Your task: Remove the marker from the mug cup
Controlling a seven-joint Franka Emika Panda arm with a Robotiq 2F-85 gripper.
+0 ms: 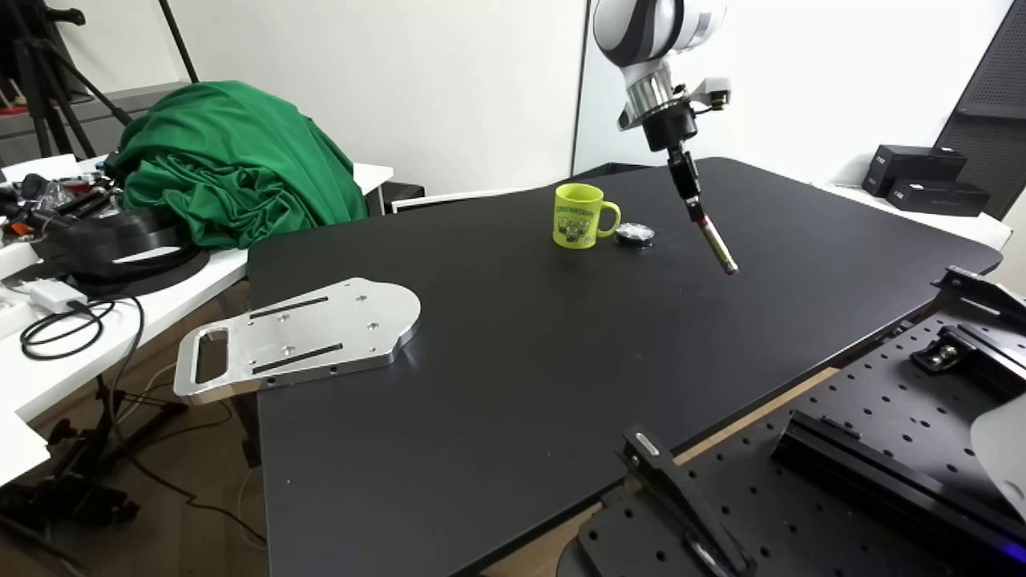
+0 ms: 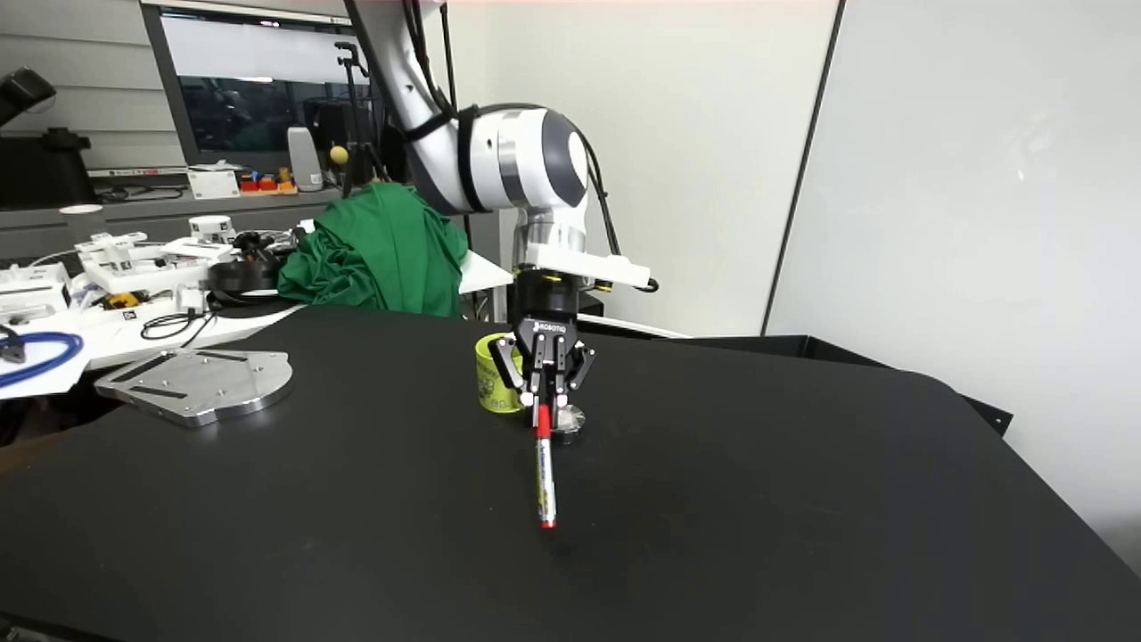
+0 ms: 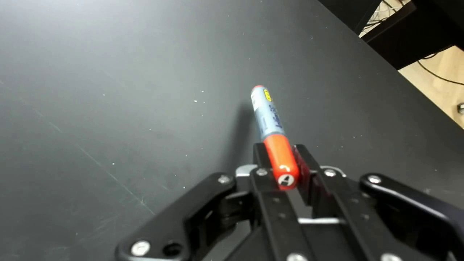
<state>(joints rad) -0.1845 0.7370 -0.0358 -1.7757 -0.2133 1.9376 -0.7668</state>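
- We see the mug cup [image 1: 576, 218] standing upright, yellow-green, cartoon-printed.
- We find the marker [image 2: 545, 469] outside it, silver-bodied, red-capped, tilted, capped end uppermost.

Marker [image 3: 274, 132]: one. Yellow-green mug [image 1: 575, 218]: one, with one handle [image 1: 616, 217]. Robot arm [image 2: 510, 159]: one. End effector [image 3: 282, 156]: one, with two fingers [image 3: 260, 155]. Small round object [image 1: 635, 233]: one. Silver plate [image 1: 321, 326]: one, with two narrow slots [image 1: 296, 359]. Green cloth heap [image 1: 240, 160]: one. Bench [image 1: 481, 401]: one.

Gripper [image 2: 545, 413]: "ROBOTIQ" | Marker [image 3: 273, 136]: round end sign, seemingly "A"; side lettering blurred | Mug [image 1: 576, 218]: lettering too small to read
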